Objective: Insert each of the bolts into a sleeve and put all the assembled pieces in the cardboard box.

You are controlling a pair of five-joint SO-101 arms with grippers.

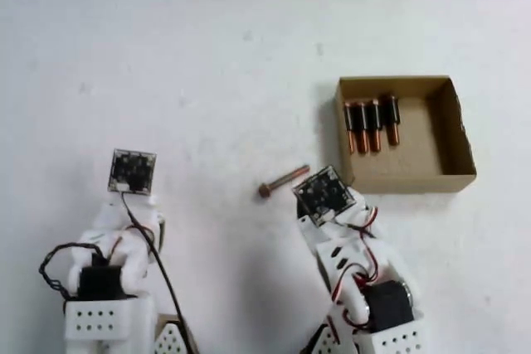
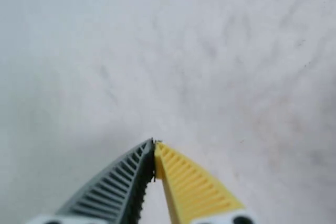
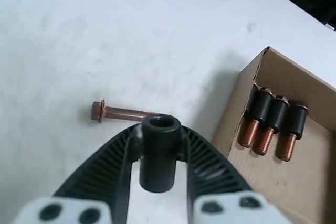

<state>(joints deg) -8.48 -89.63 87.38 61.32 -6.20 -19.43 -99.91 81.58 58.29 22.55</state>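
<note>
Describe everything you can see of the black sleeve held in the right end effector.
The sleeve is a short matte black cylinder, rubber or plastic by its look, with a round bore open at its far end. It is clamped between the two black ribbed fingers of the right end effector, its axis running out along them, over the white table. Its open end sits right by the threaded tip of the loose copper-coloured bolt; whether they touch cannot be told.
</note>
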